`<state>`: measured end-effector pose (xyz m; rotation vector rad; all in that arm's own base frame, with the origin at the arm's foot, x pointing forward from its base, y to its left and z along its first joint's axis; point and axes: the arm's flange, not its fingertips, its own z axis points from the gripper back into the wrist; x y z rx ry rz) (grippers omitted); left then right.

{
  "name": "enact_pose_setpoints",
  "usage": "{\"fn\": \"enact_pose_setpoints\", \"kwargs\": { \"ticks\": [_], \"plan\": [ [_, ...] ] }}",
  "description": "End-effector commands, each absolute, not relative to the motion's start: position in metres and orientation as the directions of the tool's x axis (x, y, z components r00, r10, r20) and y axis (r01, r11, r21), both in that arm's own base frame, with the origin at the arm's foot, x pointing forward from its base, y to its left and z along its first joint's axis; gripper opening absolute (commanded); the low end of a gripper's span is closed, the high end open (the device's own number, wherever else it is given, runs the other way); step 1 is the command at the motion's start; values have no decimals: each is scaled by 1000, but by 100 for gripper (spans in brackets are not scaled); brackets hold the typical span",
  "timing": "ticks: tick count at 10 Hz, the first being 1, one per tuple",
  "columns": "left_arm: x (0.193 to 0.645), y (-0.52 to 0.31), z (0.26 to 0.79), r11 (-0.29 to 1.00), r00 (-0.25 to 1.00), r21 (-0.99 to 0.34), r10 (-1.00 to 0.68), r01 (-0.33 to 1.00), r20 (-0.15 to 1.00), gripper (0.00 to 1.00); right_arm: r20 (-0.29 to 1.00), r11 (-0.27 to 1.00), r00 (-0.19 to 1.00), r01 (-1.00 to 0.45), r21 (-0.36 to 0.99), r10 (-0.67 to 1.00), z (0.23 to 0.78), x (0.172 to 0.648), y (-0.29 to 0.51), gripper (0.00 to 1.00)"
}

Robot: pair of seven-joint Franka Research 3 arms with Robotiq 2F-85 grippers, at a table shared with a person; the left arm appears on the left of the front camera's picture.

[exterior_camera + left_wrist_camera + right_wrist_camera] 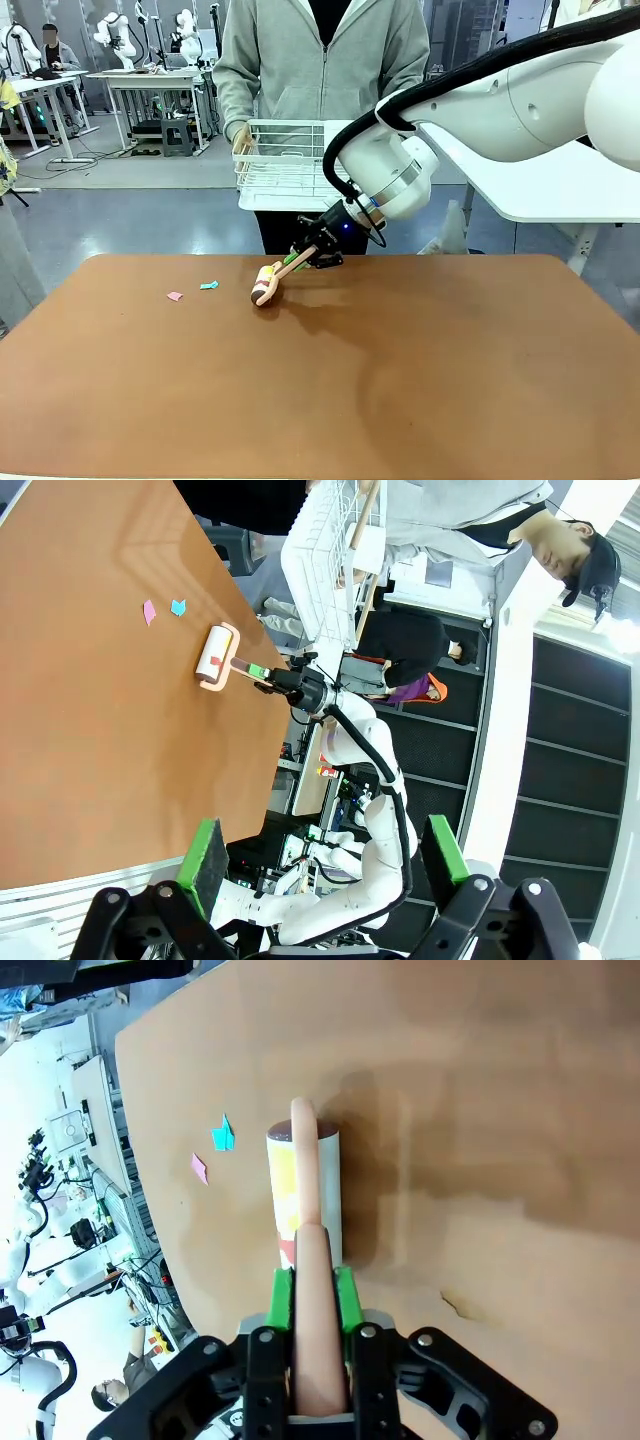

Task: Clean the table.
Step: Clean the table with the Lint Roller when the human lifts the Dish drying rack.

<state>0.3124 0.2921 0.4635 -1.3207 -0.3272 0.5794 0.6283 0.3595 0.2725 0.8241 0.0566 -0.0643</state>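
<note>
Table [420,380] bears lint roller [265,289], pink scrap [175,296], teal scrap [208,285]; grey floor [130,215] beyond.

Grey, shiny floor [130,215] out back. White tables [150,78] stand far left, a dark stool [180,136] under one, and a big white table [560,190] sits close right.

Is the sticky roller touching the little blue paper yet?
Apart. The right wrist view shows a strip of bare table between the roller and the blue paper.
</note>
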Motion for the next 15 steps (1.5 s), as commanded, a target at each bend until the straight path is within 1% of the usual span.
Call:
{"fn": "enact_pose_setpoints", "kwargs": {
  "ticks": [1, 3, 4, 5, 7, 8, 9, 11, 12, 15],
  "plan": [
    [310, 293, 465, 135, 816, -969, 570, -206, -94, 100, -98, 699, 995, 91, 710, -30, 260, 629, 367, 22],
    [310, 293, 465, 135, 816, -969, 570, -206, -94, 100, -99, 690, 995, 72, 720, -1, 260, 625, 382, 22],
    [310, 293, 465, 135, 816, -969, 570, -206, -94, 100, -103, 693, 995, 65, 718, 14, 262, 627, 406, 22],
    [310, 293, 465, 135, 816, -969, 570, -206, -94, 100, -104, 710, 995, 74, 701, -1, 263, 632, 441, 22],
    [310, 293, 465, 135, 816, -969, 570, -206, -94, 100, -152, 743, 986, 54, 667, 66, 254, 634, 529, 22],
    [310, 293, 465, 135, 816, -969, 570, -206, -94, 100, -187, 754, 976, 39, 655, 112, 247, 629, 564, 22],
    [310, 293, 465, 135, 816, -969, 570, -206, -94, 100, -194, 762, 973, 29, 647, 128, 245, 627, 590, 22],
    [310, 293, 465, 135, 816, -969, 570, -206, -94, 100, -177, 755, 980, 44, 654, 96, 246, 625, 619, 22],
    [310, 293, 465, 135, 816, -969, 570, -206, -94, 100, -148, 745, 986, 45, 666, 72, 249, 623, 627, 22],
    [310, 293, 465, 135, 816, -969, 570, -206, -94, 100, -125, 719, 990, 42, 694, 63, 262, 628, 614, 22]
  ]
}}
